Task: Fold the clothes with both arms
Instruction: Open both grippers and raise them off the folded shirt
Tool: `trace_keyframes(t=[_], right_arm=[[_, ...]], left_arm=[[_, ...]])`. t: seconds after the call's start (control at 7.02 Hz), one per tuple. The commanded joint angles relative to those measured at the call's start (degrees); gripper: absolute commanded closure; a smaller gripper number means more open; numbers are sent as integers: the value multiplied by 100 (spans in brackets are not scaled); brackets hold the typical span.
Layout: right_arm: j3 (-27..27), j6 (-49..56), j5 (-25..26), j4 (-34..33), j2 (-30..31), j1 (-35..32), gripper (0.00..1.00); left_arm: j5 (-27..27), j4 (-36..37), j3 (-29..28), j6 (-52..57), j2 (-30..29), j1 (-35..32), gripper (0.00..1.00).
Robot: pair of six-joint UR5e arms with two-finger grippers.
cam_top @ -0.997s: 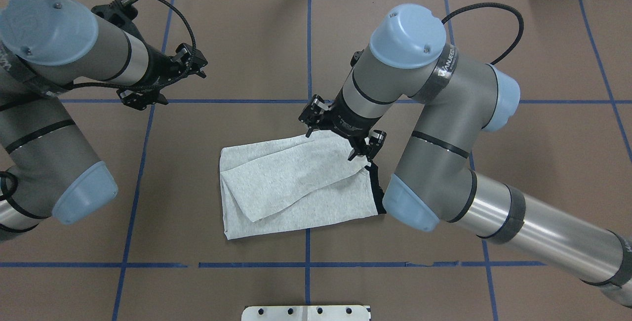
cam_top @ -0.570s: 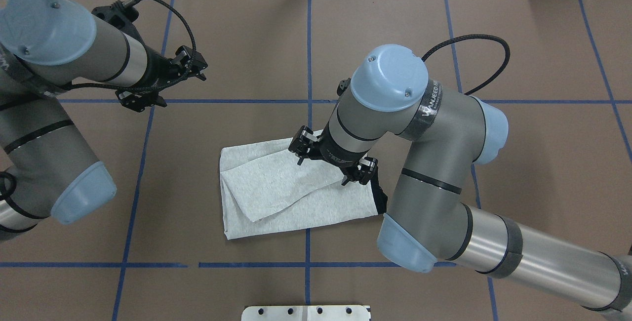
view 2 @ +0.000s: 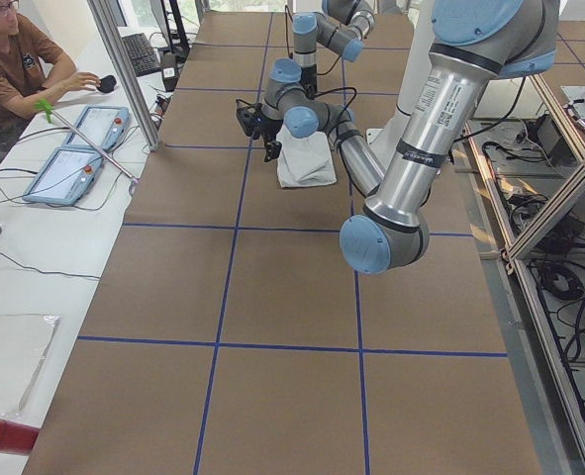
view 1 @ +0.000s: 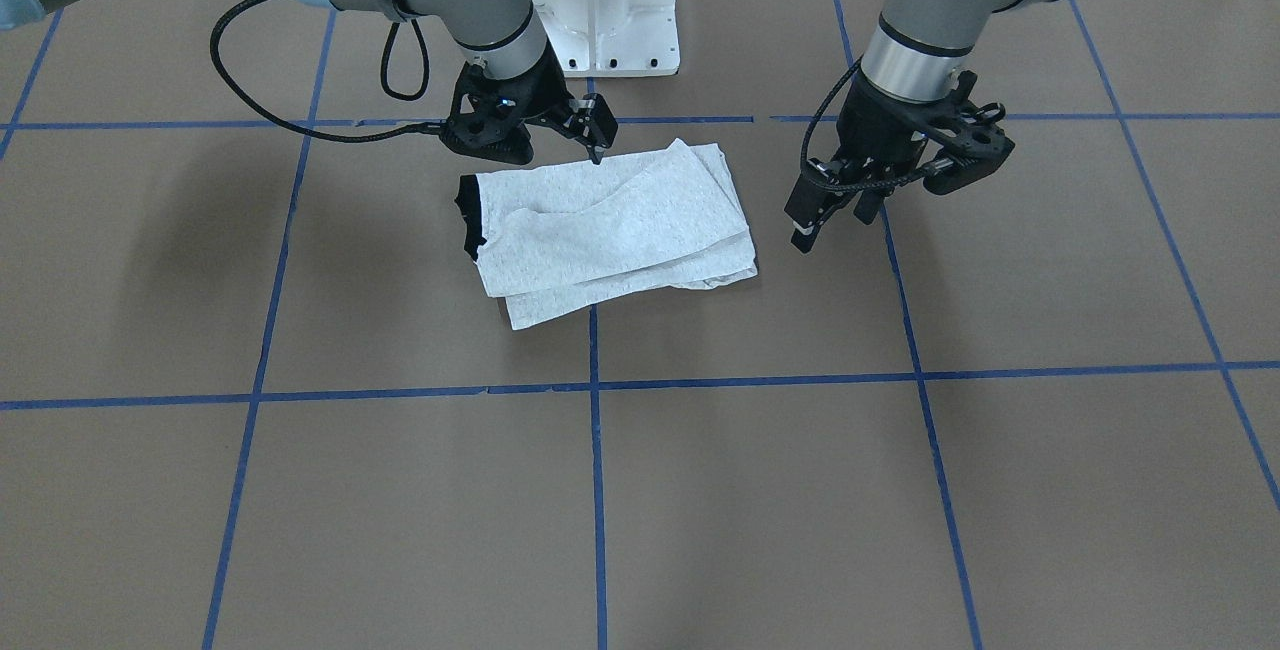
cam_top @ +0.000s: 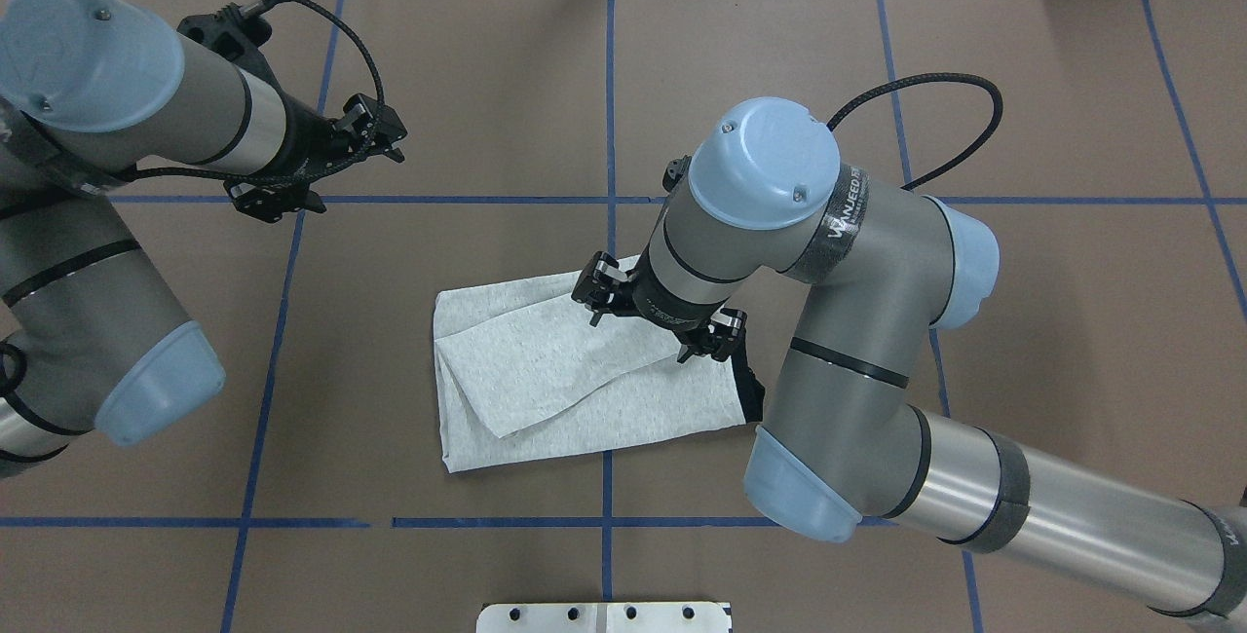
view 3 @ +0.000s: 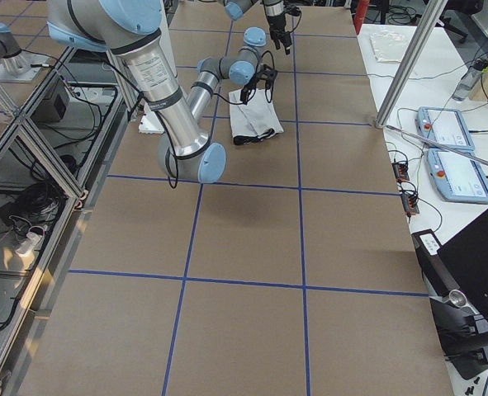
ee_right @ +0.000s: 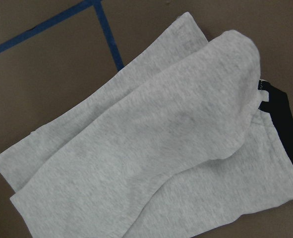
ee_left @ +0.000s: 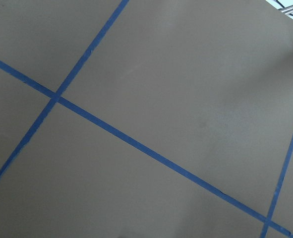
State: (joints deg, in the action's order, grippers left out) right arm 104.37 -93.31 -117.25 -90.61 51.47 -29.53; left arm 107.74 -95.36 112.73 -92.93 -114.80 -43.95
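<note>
Folded shirt mid-table, both claws spread and empty.
Seen from overhead: the left arm's black two-finger gripper is wide open, well apart from the folded light heather-grey T-shirt, off its far-left corner. The shirt lies grey side up on the brown blue-taped table, black collar at its right edge. The right arm's black gripper is wide open over the shirt's far-right part; it does not touch it.

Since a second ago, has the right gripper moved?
Yes. Overhead, the right gripper has come toward the robot and slightly left, away from the crosswise blue tape line, over the T-shirt.
</note>
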Motion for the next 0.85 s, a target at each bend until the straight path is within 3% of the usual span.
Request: trace_keyframes(t=[0.0, 0.43, 0.71], right_arm=[[4, 6, 9, 0, 4, 0, 0], [13, 67, 9, 0, 21, -53, 0], [-4, 923, 0, 0, 204, -551, 0]], left_arm=[[10, -26, 4, -5, 1, 9, 1], [194, -17, 4, -58, -8, 114, 1], [194, -17, 21, 500, 132, 88, 1]])
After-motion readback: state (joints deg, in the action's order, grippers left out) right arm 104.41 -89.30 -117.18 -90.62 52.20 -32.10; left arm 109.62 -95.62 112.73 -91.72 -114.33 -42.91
